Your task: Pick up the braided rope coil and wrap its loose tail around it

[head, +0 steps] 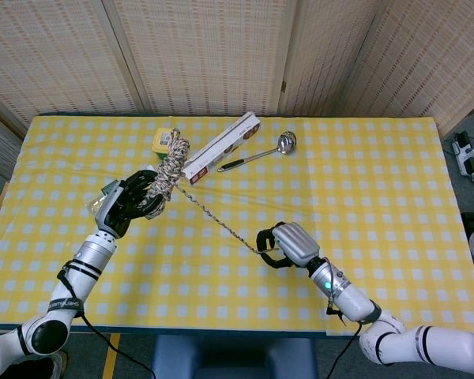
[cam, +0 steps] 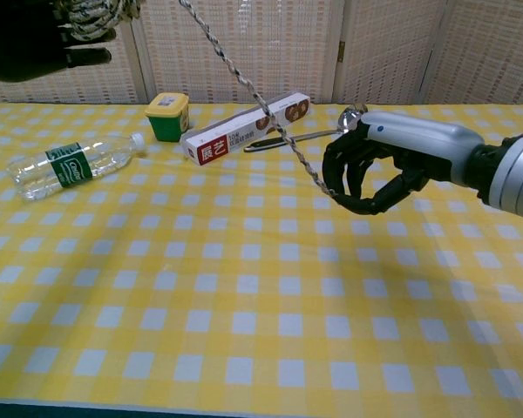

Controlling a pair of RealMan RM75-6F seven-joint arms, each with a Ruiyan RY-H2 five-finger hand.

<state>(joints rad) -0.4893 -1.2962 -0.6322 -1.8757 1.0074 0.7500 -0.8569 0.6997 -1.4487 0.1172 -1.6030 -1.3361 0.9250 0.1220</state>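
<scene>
My left hand (head: 133, 199) grips the braided rope coil (head: 169, 163), a beige and dark bundle raised well above the table. In the chest view that left hand (cam: 24, 48) and the coil (cam: 94, 13) are cut off by the top left corner. The loose tail (head: 220, 223) runs taut and diagonal from the coil down to my right hand (head: 286, 245). In the chest view the tail (cam: 260, 106) ends between the curled fingers of the right hand (cam: 376, 170), which pinches its end above the table.
At the table's back lie a long printed box (head: 220, 148), a metal ladle (head: 257, 155) and a yellow-lidded green tub (cam: 167, 116). A clear water bottle (cam: 71, 162) lies at the left. The yellow checked tablecloth (head: 363, 197) covers the table.
</scene>
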